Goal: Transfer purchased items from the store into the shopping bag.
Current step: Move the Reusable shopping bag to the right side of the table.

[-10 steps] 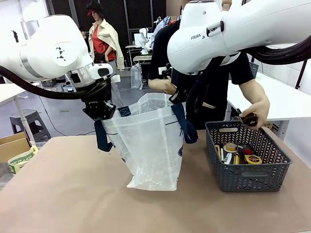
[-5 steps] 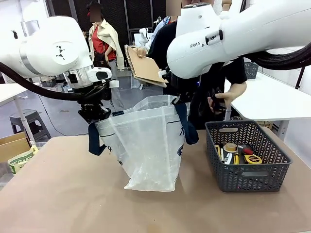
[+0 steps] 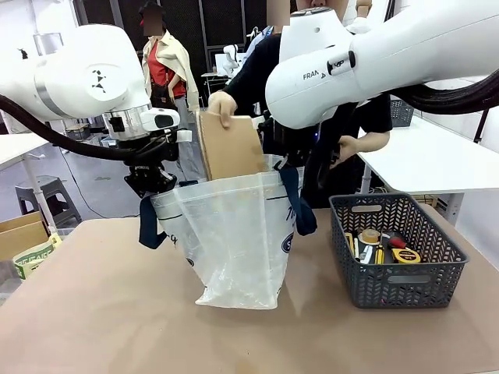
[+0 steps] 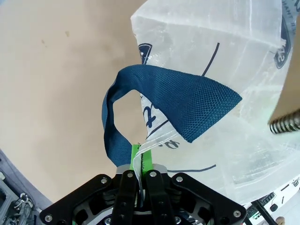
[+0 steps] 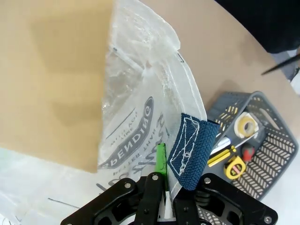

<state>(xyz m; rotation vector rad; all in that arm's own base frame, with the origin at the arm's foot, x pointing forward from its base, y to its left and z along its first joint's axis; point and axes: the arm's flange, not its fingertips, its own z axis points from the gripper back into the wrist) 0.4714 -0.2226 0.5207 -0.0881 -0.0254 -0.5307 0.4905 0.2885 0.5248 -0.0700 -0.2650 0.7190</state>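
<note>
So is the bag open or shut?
Open: left gripper and right gripper spread the shopping bag; a hand holds a brown pack in its mouth.

Robot lab or workshop: white worktables [image 3: 452,164], grey stool [image 3: 50,189], cardboard box [image 3: 19,232], black panels [image 3: 212,31] behind.

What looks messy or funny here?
Nothing spilled or broken. The shopping bag sags crumpled, its rim pinched by the left gripper and right gripper; a spiral notebook sits tilted in its mouth.
</note>
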